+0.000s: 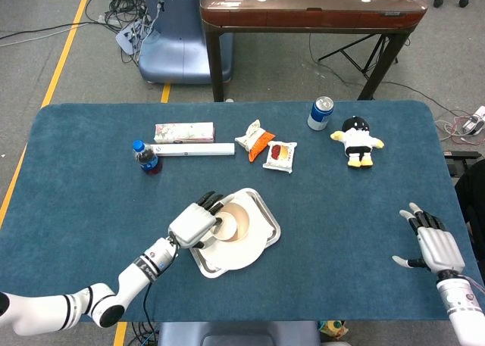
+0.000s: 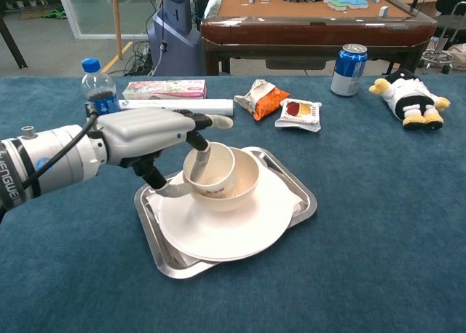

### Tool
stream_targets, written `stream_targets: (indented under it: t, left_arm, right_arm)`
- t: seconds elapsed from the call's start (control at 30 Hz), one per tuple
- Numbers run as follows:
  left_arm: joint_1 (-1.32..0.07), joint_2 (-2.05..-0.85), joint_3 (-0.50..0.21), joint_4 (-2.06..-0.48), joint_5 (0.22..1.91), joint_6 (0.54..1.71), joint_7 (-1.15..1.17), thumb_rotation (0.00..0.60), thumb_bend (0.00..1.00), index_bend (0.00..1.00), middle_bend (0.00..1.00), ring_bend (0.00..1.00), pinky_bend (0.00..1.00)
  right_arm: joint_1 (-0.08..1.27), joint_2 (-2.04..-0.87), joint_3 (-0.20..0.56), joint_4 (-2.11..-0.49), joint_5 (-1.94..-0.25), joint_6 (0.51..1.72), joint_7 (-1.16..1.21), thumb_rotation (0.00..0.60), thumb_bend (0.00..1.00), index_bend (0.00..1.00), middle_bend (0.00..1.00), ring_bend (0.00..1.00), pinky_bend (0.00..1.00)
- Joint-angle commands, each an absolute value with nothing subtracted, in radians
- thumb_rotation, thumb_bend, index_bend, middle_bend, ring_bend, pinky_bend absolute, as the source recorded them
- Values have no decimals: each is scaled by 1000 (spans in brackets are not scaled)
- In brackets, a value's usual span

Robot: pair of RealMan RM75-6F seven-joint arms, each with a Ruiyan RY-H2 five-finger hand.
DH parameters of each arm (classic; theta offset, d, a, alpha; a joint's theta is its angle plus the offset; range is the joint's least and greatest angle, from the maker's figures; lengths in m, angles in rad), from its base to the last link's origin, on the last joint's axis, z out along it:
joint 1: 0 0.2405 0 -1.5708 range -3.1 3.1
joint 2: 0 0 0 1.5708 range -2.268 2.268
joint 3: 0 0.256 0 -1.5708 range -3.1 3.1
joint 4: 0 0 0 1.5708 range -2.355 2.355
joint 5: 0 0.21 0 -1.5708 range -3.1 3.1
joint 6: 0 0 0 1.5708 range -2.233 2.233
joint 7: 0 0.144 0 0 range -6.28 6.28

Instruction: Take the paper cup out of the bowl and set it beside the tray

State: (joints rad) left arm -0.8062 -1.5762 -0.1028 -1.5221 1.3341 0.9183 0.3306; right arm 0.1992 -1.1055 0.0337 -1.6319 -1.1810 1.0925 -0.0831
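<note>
White paper cup (image 2: 210, 171) tilts in the bowl (image 2: 244, 180), pinched by the left hand (image 2: 149, 138); right hand (image 1: 433, 244) spread wide.

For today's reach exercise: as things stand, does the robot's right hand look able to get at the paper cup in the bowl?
Probably not easily. The right hand rests open near the table's far right edge, well away from the tray. The left hand already grips the paper cup, tilted in the bowl, and crowds that side.

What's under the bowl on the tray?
The bowl sits on a white plate in the metal tray. A white paper napkin pokes out beneath the plate.
</note>
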Motion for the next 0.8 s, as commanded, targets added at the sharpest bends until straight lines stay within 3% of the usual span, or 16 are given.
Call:
stream_targets:
  t: [0.03,0.8]
  left_arm:
    - [-805,-1574,-103,-1527,1333,922,332,600,319,568,0,0,0]
    - [-794,-1579,-95,-1528,1346,950,327,600,319,617,3,0,0]
  right_arm:
    - [198,-1105,33,-1633,-1182,1095,-84,600,207,0,0,0,0]
    - [195,-1105,32,-1640,-1194,1110,-87,600,206,0,0,0,0]
